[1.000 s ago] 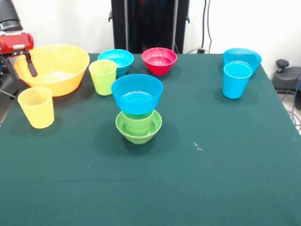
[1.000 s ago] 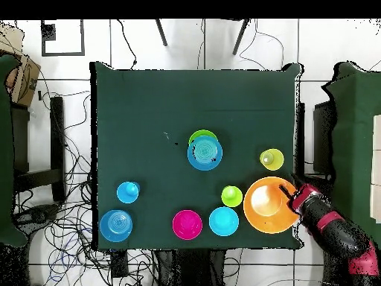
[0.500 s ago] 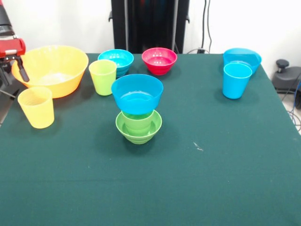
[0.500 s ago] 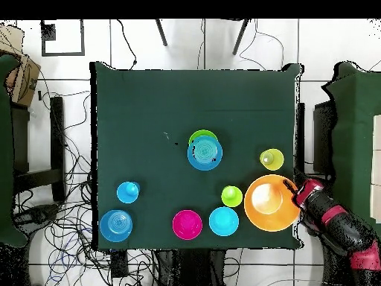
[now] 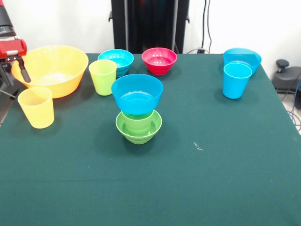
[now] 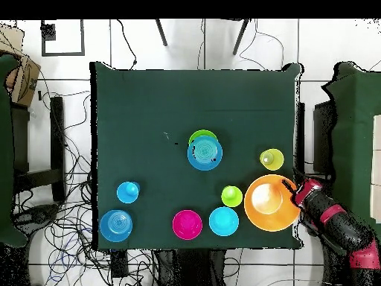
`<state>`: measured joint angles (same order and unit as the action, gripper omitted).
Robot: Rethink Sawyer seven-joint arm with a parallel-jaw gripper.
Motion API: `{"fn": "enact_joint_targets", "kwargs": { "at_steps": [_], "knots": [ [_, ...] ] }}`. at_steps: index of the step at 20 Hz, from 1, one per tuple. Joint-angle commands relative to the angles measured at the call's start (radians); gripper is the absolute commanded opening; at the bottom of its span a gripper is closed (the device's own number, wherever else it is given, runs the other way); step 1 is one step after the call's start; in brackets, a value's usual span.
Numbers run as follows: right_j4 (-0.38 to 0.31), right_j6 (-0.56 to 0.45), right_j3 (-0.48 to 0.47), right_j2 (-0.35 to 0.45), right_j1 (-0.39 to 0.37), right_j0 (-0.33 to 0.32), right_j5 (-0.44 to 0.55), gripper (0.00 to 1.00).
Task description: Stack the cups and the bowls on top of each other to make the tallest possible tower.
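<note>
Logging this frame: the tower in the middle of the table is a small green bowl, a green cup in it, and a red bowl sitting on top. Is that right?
Not quite: the piece on top of the tower is a blue plastic bowl, not a red one. The front view shows it above the green plastic cup, which sits in the small green plastic bowl. The small red plastic bowl stands alone near the table's edge.

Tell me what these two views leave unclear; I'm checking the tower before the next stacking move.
- Gripper: at the front view's left edge; open or shut is unreadable in either view.
- Green cup in the tower: the blue bowl on top covers its upper part.
- Green bowl: overhead, mostly hidden under the blue bowl.
</note>
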<state>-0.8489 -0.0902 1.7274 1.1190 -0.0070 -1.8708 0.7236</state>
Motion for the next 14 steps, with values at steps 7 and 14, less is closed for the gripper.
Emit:
{"fn": "enact_joint_targets", "kwargs": {
  "at_steps": [7,14],
  "knots": [
    [-0.028,-0.15,-0.043,-0.128,0.047,0.042,0.028,1.0],
    [-0.041,-0.104,-0.017,-0.15,0.061,0.025,-0.012,1.0]
  ]
}}
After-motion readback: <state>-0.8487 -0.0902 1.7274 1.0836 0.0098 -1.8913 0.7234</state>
